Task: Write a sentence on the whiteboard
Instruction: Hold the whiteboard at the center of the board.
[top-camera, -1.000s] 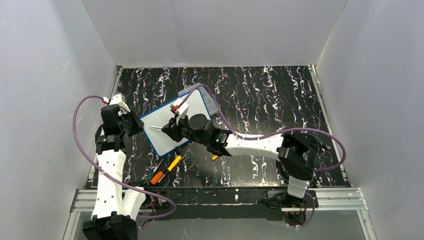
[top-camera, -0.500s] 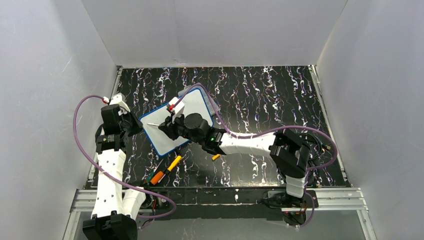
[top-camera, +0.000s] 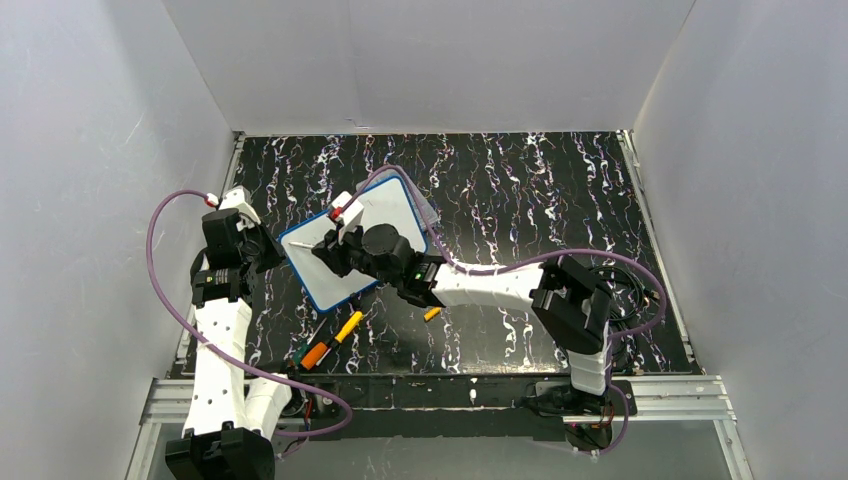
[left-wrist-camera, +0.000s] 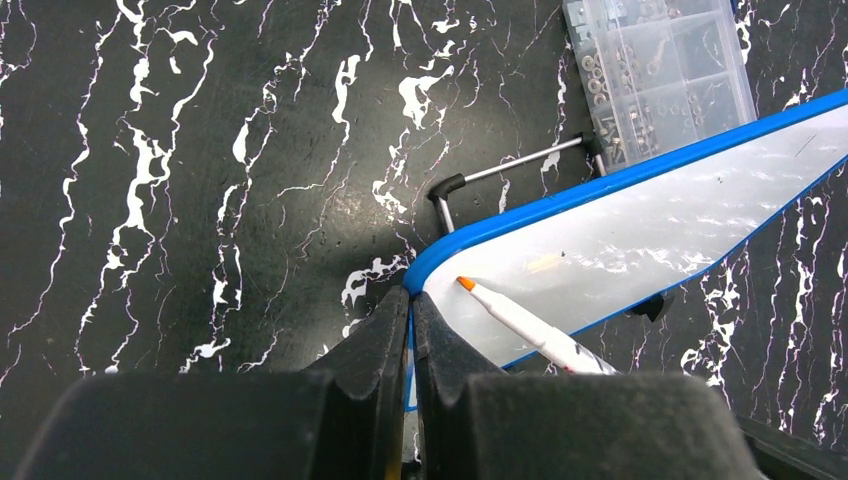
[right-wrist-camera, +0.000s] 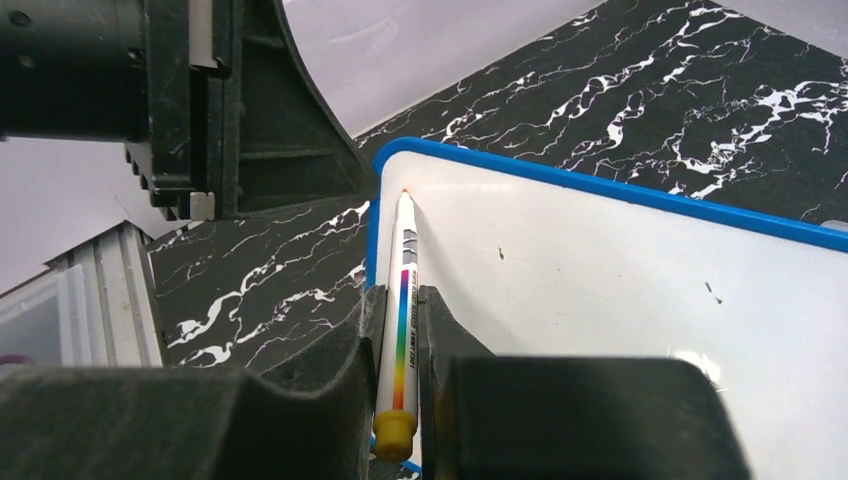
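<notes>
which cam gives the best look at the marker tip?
Left wrist. The marker shows side-on, its orange tip sharp over the whiteboard near its blue corner. Right wrist looks down the barrel from the right gripper, so the tip is small, foreshortened. Top external shows only a thin pale sliver.

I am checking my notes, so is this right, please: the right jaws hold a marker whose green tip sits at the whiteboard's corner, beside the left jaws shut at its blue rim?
Not quite: the marker has an orange tip, not green, as the left wrist view shows. The rest holds: right gripper on the marker, tip at the whiteboard corner, left gripper shut at the rim.
</notes>
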